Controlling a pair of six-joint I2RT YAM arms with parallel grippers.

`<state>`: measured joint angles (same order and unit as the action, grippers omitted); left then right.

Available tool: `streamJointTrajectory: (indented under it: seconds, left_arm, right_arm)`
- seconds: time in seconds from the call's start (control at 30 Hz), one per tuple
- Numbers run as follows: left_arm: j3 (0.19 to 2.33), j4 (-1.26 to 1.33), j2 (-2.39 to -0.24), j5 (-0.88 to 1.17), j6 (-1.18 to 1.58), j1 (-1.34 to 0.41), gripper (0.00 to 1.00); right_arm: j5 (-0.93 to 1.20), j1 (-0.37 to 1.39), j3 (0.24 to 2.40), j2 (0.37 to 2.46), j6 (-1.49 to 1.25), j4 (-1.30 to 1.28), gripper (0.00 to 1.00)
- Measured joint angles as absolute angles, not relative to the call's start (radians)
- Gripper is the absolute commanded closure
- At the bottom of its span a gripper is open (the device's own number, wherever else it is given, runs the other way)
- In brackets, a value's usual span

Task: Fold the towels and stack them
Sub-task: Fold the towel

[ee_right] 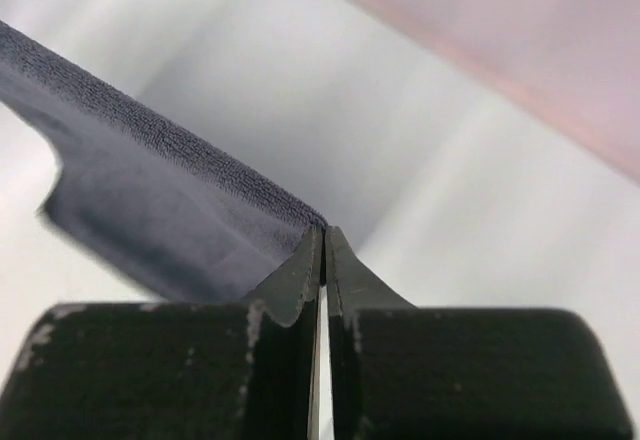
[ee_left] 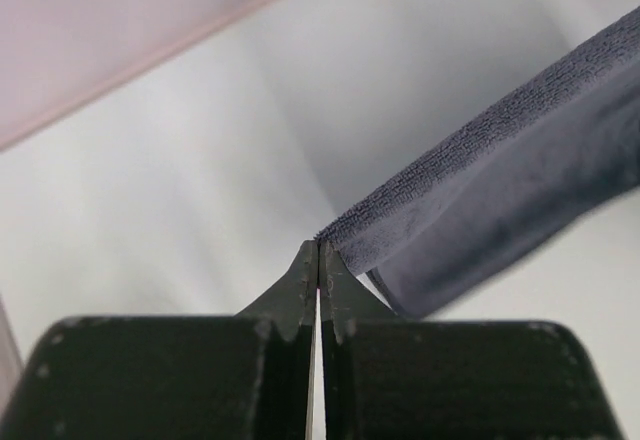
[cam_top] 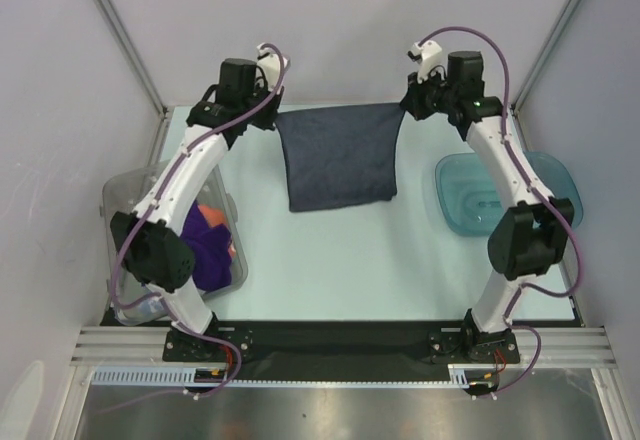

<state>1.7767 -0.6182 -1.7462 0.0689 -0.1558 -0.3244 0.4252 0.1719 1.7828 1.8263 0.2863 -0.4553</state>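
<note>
A dark navy-grey towel hangs stretched between my two grippers at the far side of the table, its lower edge resting on the surface. My left gripper is shut on the towel's far left corner, and my right gripper is shut on the far right corner. The left wrist view has the towel running off to the right from the pinched fingertips. From the right wrist, the towel runs off to the left from the tips. A purple towel and an orange one lie in the bin.
A clear plastic bin stands at the left, partly under my left arm. A teal translucent tray sits at the right, under my right arm. Grey walls close in the table on the far side and on both flanks.
</note>
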Motion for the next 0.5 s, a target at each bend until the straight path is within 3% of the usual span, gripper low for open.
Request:
streamJointTrajectory:
  seconds: [0.5]
  left_arm:
    - [1.776, -0.748, -1.452, -0.098, -0.211, -0.501, 1.0]
  right_arm:
    - [0.36, 0.217, 1.536, 1.285, 0.233, -0.445, 1.0]
